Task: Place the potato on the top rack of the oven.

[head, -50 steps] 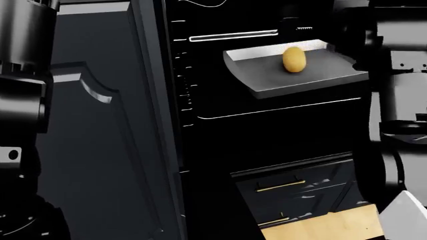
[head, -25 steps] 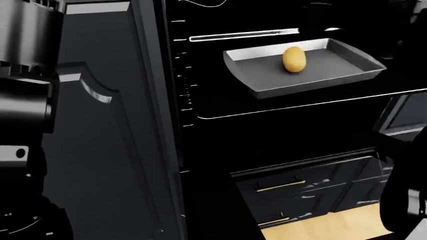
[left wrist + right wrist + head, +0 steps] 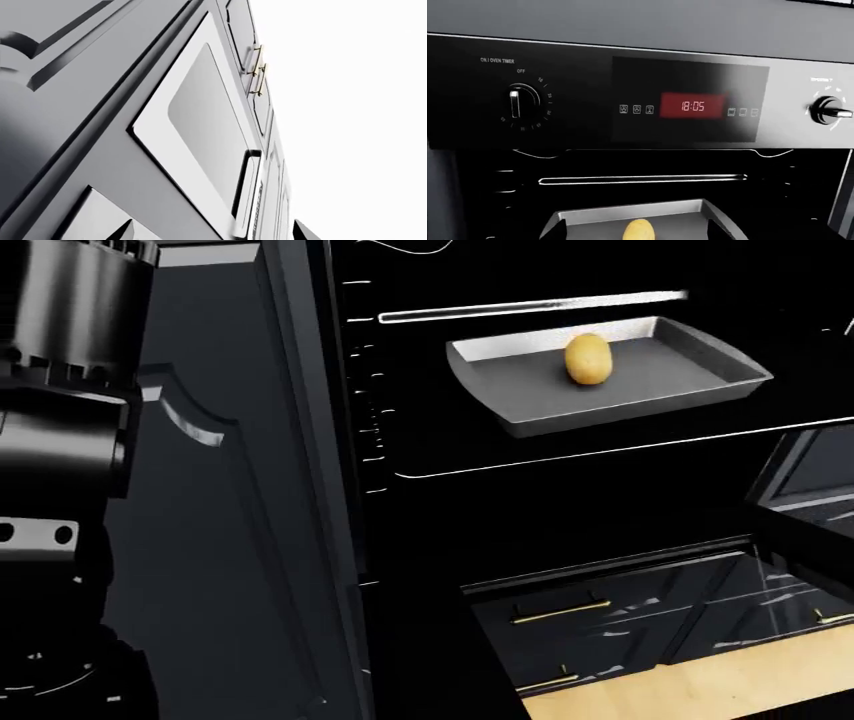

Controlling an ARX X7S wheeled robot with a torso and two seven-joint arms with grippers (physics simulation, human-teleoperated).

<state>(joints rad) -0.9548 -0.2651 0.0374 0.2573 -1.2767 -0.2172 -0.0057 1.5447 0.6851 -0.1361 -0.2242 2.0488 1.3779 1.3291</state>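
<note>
Potato [image 3: 587,358] sits loose mid-tray [image 3: 681,380] on the top rack [image 3: 534,310] inside the oven [image 3: 561,490], nothing touching it. Both arms' fingertips in view in the wrist pictures; they are open. Risk: a knock to the projecting tray could roll the potato off.

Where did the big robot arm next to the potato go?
The right arm pulled back out of the head view, uncovering the whole tray and oven front. The left arm shifted slightly. The potato stayed put on the tray.
</note>
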